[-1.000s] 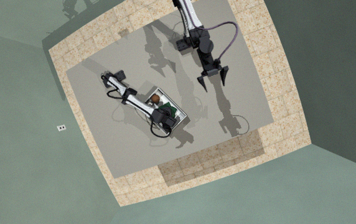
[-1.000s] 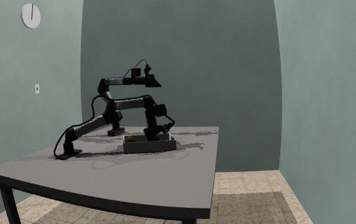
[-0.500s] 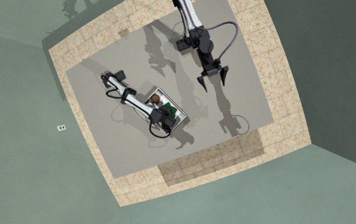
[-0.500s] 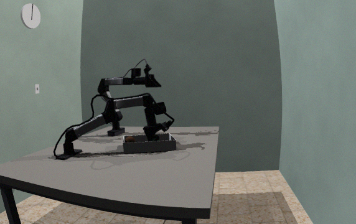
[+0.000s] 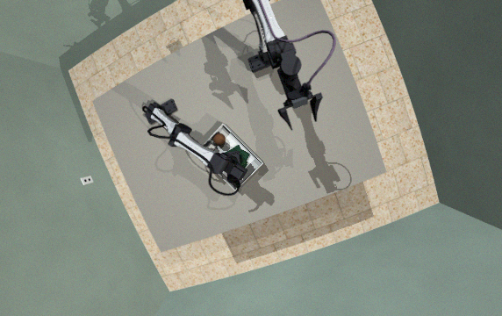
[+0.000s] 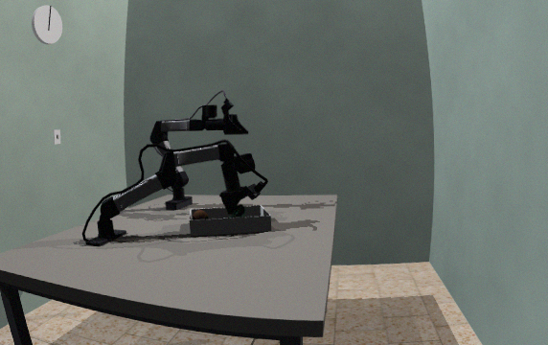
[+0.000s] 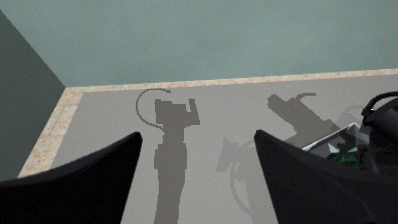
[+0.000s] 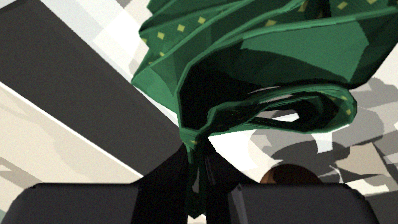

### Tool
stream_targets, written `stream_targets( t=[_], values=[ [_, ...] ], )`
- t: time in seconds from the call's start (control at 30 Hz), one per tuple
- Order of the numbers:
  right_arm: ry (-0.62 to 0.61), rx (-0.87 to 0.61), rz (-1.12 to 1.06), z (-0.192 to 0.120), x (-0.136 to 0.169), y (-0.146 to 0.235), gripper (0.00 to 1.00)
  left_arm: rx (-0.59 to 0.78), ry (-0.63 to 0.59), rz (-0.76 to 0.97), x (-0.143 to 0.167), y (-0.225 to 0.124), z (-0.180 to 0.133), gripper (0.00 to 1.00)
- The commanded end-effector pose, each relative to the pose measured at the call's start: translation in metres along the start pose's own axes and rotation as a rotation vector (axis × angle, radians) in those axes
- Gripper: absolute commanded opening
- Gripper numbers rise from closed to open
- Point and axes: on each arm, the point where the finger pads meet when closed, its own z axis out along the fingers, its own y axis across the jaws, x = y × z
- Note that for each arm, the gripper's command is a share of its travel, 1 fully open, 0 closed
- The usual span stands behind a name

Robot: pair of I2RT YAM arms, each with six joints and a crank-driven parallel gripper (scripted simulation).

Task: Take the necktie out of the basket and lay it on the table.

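The green necktie with yellow dots lies bunched and folded in the basket, which stands flat on the table. My right gripper points down into the basket and is shut on a narrow fold of the tie. In the right wrist view the folds rise above the fingertips, with an open loop to the right. A brown round object sits at one end of the basket. My left gripper is open, empty and high above the table.
The right arm reaches over the basket and hides part of its inside. The left arm hangs apart from it, on the other side of the basket. Pale shapes beside the brown object are unclear. Arm shadows cross the table.
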Motion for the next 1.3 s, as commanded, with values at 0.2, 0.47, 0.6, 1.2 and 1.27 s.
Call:
stream_targets(
  t=[0.2,0.47,0.6,1.2,1.27],
  values=[
    [0.113,0.154,-0.033,-0.050,-0.008,0.013,0.05,0.000,-0.006,0.000,-0.001,0.000,0.000,1.00],
    [0.114,0.155,-0.033,-0.060,-0.009,0.014,0.05,0.000,-0.006,0.000,-0.001,0.000,0.000,1.00],
    [0.114,0.155,-0.033,-0.065,-0.010,0.015,0.05,0.000,-0.006,0.000,-0.001,0.000,0.000,1.00],
    [0.115,0.155,-0.032,-0.090,-0.013,0.019,0.05,0.000,-0.006,0.000,-0.001,0.000,0.000,1.00],
    [0.115,0.155,-0.032,-0.096,-0.013,0.020,0.05,0.000,-0.006,0.000,-0.001,0.000,0.000,1.00]
  ],
)
